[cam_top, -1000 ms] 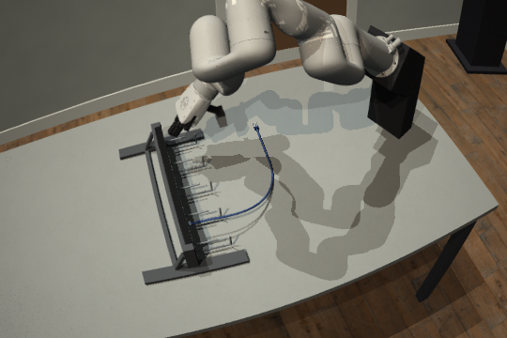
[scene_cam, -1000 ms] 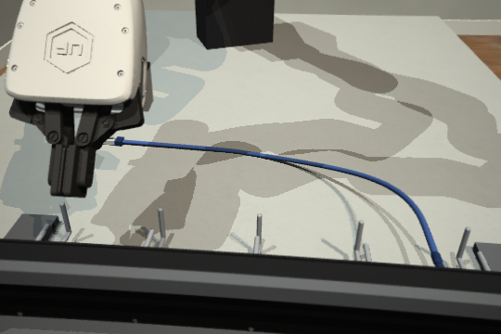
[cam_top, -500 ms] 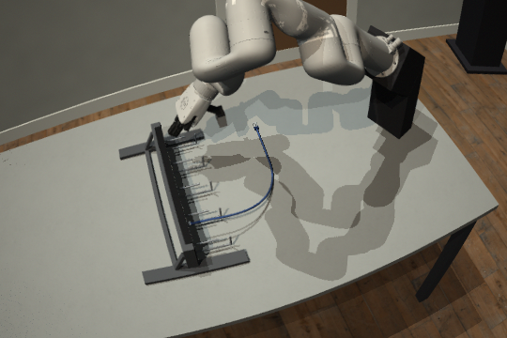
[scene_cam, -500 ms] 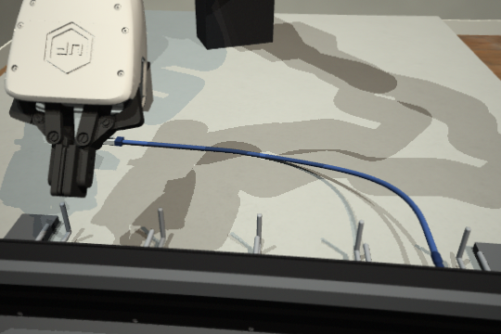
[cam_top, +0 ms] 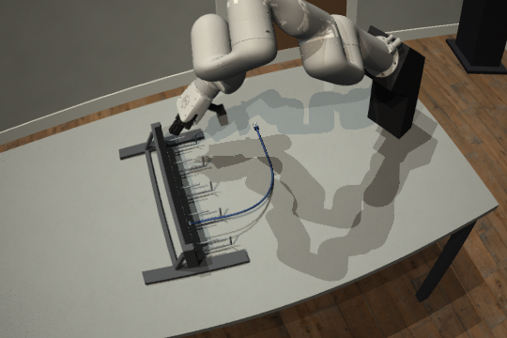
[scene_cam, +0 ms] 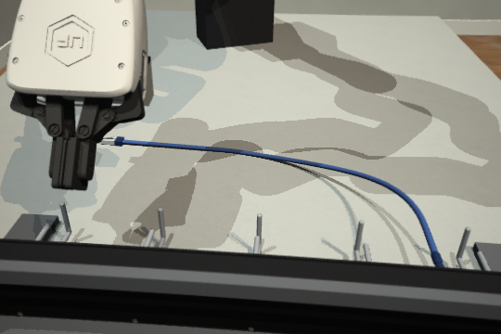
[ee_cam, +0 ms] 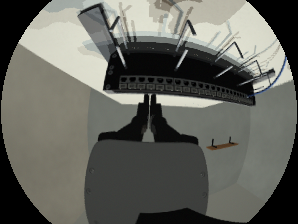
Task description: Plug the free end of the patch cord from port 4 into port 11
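Observation:
My gripper (cam_top: 176, 130) (scene_cam: 70, 186) (ee_cam: 149, 101) is shut and empty, above the table beside the rack's far end in the top view. The black rack (cam_top: 165, 163) (scene_cam: 250, 282) (ee_cam: 150, 64) stands on its feet, with its row of ports (ee_cam: 165, 84) facing the wrist camera. The number plates are too small to read. The blue cord (cam_top: 272, 177) (scene_cam: 241, 152) runs from a port near the rack's other end in an arc. Its free plug (cam_top: 255, 127) (scene_cam: 119, 141) appears to lie on the table, apart from my fingers. Its latch side is unclear.
Several thin metal rods with upright tips (cam_top: 211, 186) (scene_cam: 259, 226) stick out from the rack's port side. Flat feet (cam_top: 225, 257) extend at both ends. The black robot base (cam_top: 393, 112) (scene_cam: 236, 4) stands across the table (cam_top: 84, 220).

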Robot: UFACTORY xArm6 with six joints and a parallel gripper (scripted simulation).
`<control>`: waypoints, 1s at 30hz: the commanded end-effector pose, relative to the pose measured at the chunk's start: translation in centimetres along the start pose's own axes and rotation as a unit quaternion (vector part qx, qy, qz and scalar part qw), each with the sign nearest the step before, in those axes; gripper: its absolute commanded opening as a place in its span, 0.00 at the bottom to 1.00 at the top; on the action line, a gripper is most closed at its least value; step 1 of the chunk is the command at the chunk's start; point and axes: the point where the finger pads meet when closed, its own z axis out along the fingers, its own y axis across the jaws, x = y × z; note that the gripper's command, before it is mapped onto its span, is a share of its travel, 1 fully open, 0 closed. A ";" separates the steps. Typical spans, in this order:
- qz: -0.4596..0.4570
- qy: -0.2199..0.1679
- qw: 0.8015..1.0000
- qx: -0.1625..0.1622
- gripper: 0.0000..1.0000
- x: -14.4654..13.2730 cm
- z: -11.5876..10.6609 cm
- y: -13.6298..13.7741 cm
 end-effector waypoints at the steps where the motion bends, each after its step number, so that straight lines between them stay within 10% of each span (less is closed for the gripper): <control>1: 0.000 -0.001 1.000 0.000 0.00 -0.1 -1.0 0.0; 17: 0.000 -0.001 1.000 0.000 0.00 -0.1 -12.3 0.0; 30: -0.004 0.001 1.000 0.000 0.00 0.0 -13.5 0.0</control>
